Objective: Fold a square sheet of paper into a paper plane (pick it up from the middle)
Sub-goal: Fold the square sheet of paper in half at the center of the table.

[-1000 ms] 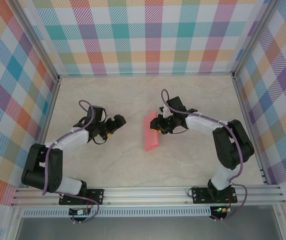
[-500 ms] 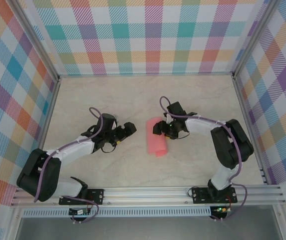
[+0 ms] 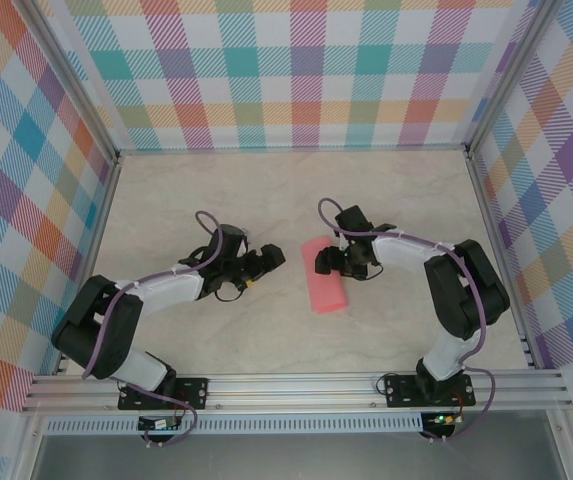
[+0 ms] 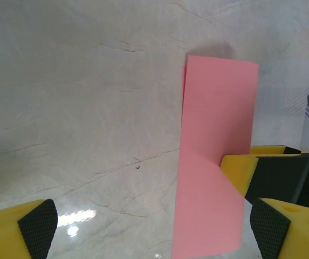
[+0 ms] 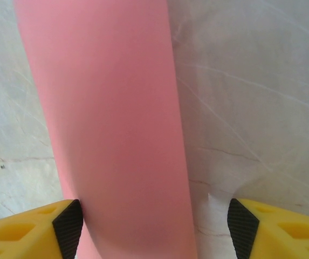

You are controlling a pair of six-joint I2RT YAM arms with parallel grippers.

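Over on the left, our left pincer (image 3: 269, 260) sits low over the bench (image 3: 196, 200), jaws spread wide with nothing in them, nose pointed at the sheet (image 3: 325, 288) just beside it. Our worry there is that, coming in that low, it could shove the paper along the smooth marbled top instead of getting under an edge. A thin sheet lying flat gives little to bite. In the middle, the sheet is a pink strip, doubled over by the look of it, lying on the bench between the two pincers. From the right wrist it looks bowed, not pressed flat, so we judge the fold could spring open or set crooked if nothing pins it. On the right, the right pincer (image 3: 323, 262) stands over the middle of the strip, jaws apart and astride it, clamping nothing. From the left wrist one yellow finger (image 4: 239, 168) overlaps the paper's edge; whether it touches we cannot tell. Pull away carelessly and that finger could drag the strip askew, and with both pincers this near, a bump between them is our other fear. As for holders, the one thing enclosing anything is the plaid-walled booth (image 3: 296, 80), with arms and sheet inside on its bench.
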